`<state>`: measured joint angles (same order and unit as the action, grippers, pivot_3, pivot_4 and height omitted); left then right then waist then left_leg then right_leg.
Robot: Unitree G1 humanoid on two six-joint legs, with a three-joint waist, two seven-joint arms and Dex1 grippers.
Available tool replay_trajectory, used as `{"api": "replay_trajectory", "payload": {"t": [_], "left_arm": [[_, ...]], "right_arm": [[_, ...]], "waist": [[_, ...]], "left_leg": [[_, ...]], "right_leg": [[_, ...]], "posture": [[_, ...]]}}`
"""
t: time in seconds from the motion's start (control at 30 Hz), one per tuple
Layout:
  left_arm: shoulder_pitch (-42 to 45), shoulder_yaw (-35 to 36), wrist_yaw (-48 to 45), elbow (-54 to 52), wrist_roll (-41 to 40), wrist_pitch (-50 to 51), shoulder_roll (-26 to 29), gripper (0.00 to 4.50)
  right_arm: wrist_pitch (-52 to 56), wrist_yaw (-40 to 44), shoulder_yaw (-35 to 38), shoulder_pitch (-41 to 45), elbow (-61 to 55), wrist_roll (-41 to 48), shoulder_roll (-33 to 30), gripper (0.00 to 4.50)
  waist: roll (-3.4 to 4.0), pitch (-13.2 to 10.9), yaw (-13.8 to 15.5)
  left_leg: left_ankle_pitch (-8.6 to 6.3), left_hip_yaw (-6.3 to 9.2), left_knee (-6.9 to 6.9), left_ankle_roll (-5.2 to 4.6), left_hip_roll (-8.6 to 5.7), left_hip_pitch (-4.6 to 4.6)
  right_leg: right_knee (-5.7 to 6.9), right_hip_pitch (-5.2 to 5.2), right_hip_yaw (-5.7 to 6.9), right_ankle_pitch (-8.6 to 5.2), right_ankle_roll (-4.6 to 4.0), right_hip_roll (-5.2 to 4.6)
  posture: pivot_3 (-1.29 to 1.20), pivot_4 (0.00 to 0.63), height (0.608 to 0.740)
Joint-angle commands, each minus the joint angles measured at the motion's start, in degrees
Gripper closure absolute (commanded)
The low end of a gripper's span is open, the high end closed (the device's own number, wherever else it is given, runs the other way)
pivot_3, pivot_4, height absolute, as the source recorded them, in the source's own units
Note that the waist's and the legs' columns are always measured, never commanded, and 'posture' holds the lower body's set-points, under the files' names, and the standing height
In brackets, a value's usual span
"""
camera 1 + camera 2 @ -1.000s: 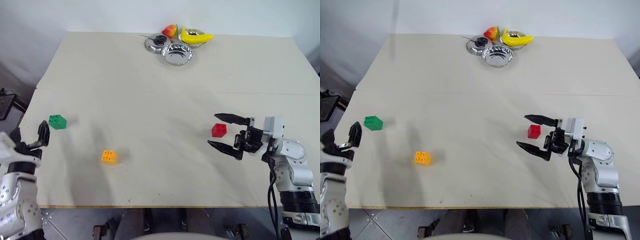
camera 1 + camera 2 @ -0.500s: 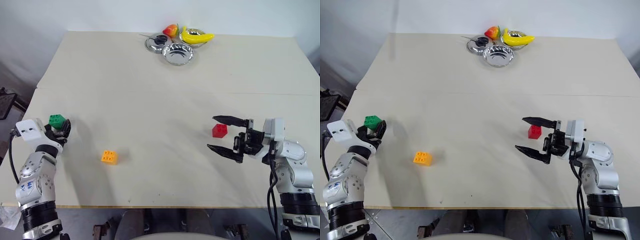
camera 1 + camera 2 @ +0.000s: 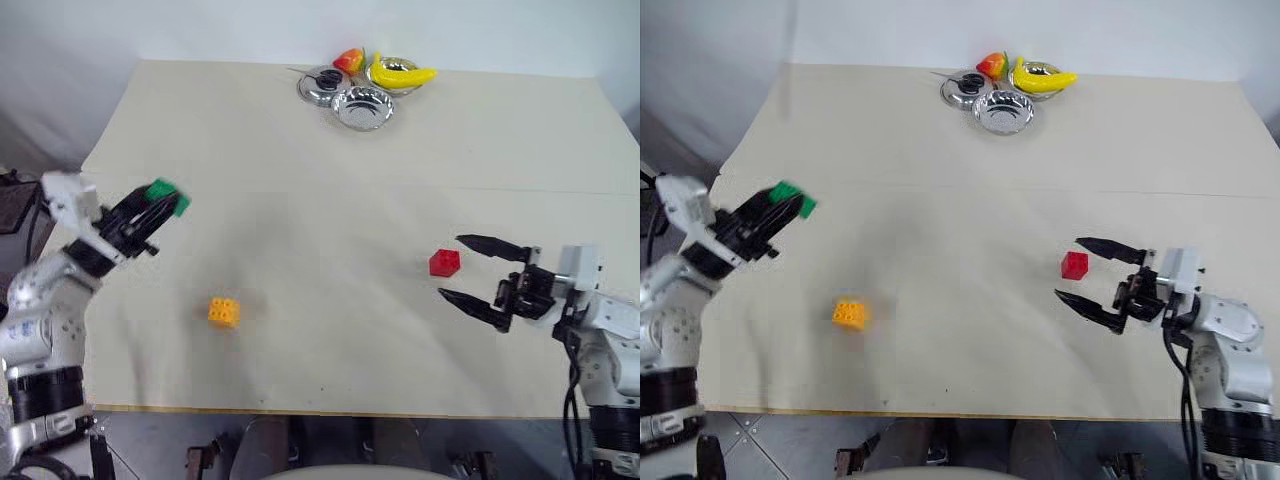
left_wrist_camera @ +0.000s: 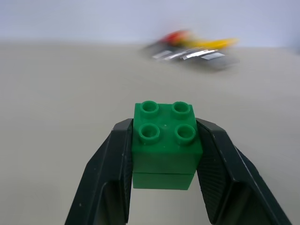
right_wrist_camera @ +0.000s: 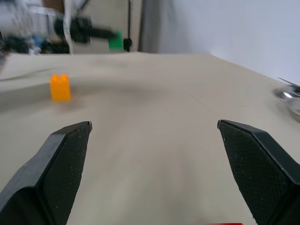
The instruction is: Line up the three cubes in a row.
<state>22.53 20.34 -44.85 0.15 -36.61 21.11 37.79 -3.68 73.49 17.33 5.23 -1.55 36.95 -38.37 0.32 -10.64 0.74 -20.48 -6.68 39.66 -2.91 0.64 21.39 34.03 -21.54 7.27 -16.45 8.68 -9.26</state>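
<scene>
While nearest the front edge of the pale beige tabletop [image 3: 330, 180], sits the small orange plastic studded cube [image 3: 223, 311], alone on the left half, studs up, well apart from both arms. Further right and a little further back, rests the small red plastic studded cube [image 3: 444, 262], flat on the table. Just beside it, on its right, hovers the right gripper [image 3: 482, 273], two black fingers spread wide, far fingertip near the red cube's right side, near fingertip in front of it; cannot tell whether either tip touches. From the right wrist camera, shows a sliver of red at the bottom edge between the parted fingers [image 5: 63, 154], with the orange cube [image 5: 60, 87] standing far beyond.

Over on the left side, raised above the table, hangs the left gripper [image 3: 165, 203], jaws clamped on the small green plastic studded cube [image 4: 165, 144]. Seen from the left wrist camera, sits squarely between both black pads, studs up, clear of the surface.

At the far edge, clusters two shiny round metal dishes [image 3: 363, 107], a yellow banana [image 3: 402, 74] lying in a third, and a red-orange fruit [image 3: 349, 60] just beside them.
</scene>
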Motion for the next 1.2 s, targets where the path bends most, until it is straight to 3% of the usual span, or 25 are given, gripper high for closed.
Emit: {"api": "replay_trajectory", "payload": {"t": [0.03,0.2,0.43,0.67,0.9,1.2], "left_arm": [[9.0,-9.1,-12.5,-5.8,-6.4,5.4,-0.4,3.01],[20.6,-25.0,-23.4,1.4,0.8,6.2,-4.6,3.01],[34.3,-36.8,-20.3,23.3,16.4,-0.5,-19.6,3.01],[40.6,-41.3,-18.0,41.1,27.4,-9.1,-29.1,3.01],[42.9,-40.6,-16.6,55.0,34.1,-18.4,-30.7,3.01],[43.0,-39.6,-20.7,60.2,37.1,-26.9,-30.4,3.01]], "right_arm": [[0.0,0.4,6.2,-2.3,-1.1,0.8,-4.1,0.0],[2.5,5.5,15.4,-10.5,0.7,2.3,-11.1,0.0],[7.0,1.6,24.4,-22.3,-9.1,4.2,-9.7,0.0],[10.7,-5.9,25.5,-28.0,-22.1,6.0,-5.0,0.0],[11.6,-7.1,27.6,-32.0,-25.4,6.6,-3.3,0.0],[8.2,-2.3,26.9,-36.0,-20.5,3.6,-2.0,0.0]], "waist": [[0.0,0.0,0.3],[0.05,0.0,0.7],[-0.12,-0.1,0.5],[-0.14,-0.1,0.6],[-0.16,-0.1,1.0],[-0.16,-0.1,0.8]], "left_leg": [[0.0,-0.01,0.03,0.0,0.0,0.0],[0.0,-0.14,0.01,-0.01,-0.11,0.0],[0.05,-0.21,0.05,0.11,0.09,0.07],[0.03,-0.22,0.05,0.14,0.15,0.06],[0.02,-0.13,0.08,0.12,0.28,0.17],[-0.04,-0.1,0.24,0.01,0.28,0.19]], "right_leg": [[0.0,0.0,0.0,0.0,0.0,0.01],[-0.08,0.01,-0.06,0.0,0.01,0.17],[-0.29,0.01,-0.17,0.02,0.04,0.62],[-0.27,-0.07,-0.31,0.02,0.04,0.64],[-0.25,-0.17,-0.27,0.02,0.04,0.57],[-0.18,-0.15,-0.25,0.02,0.04,0.49]], "posture": [[0.0,0.15,0.74],[0.0,0.15,0.74],[0.0,0.15,0.74],[0.0,0.15,0.74],[0.0,0.15,0.74],[0.0,0.15,0.74]]}}
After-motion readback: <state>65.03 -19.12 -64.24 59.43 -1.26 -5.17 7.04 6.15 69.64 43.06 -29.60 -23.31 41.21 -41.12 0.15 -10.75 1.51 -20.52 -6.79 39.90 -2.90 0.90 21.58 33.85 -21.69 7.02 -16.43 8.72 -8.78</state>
